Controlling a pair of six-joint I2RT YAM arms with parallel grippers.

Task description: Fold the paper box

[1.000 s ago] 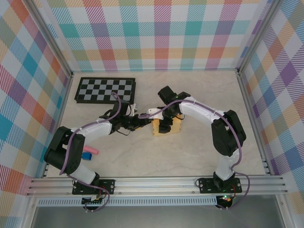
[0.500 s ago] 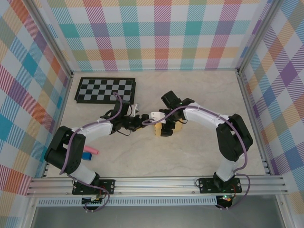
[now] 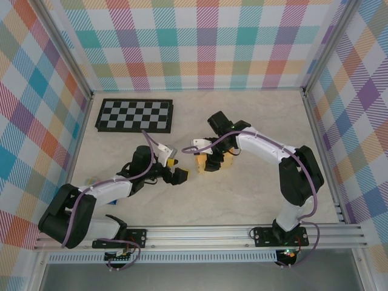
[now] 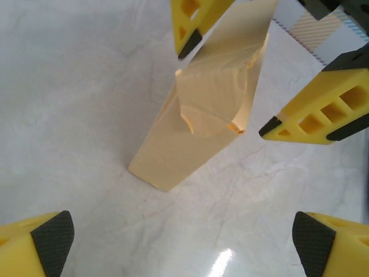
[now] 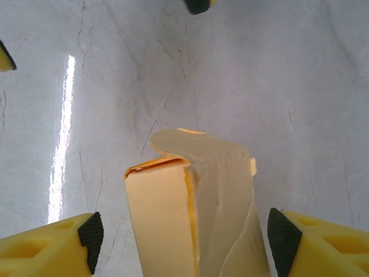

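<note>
The paper box [image 4: 193, 135] lies lengthwise on the bench [image 4: 69, 86], probably so its rounded end flap can be reached. The right tool [image 5: 184, 231] straddles it, released, one pad perhaps grazing its side to steady it. The left tool [image 4: 183, 239] hangs nearby, spread wide and empty. Whether the flap is tucked in is hard to tell, and from above the right tool covers most of the box

Right wrist view: yellow-orange thin-card paper box [image 5: 173, 219] runs off the bottom edge, other end unseen. The right gripper [image 5: 187, 238] has both yellow fingers clipped at the bottom corners. Contact between card and the nearer black pad [image 5: 282, 242] cannot be told.
Left wrist view: far end of box cut by the upper edge.
Top view: box mostly under the right gripper; card and fingers not separable.
</note>
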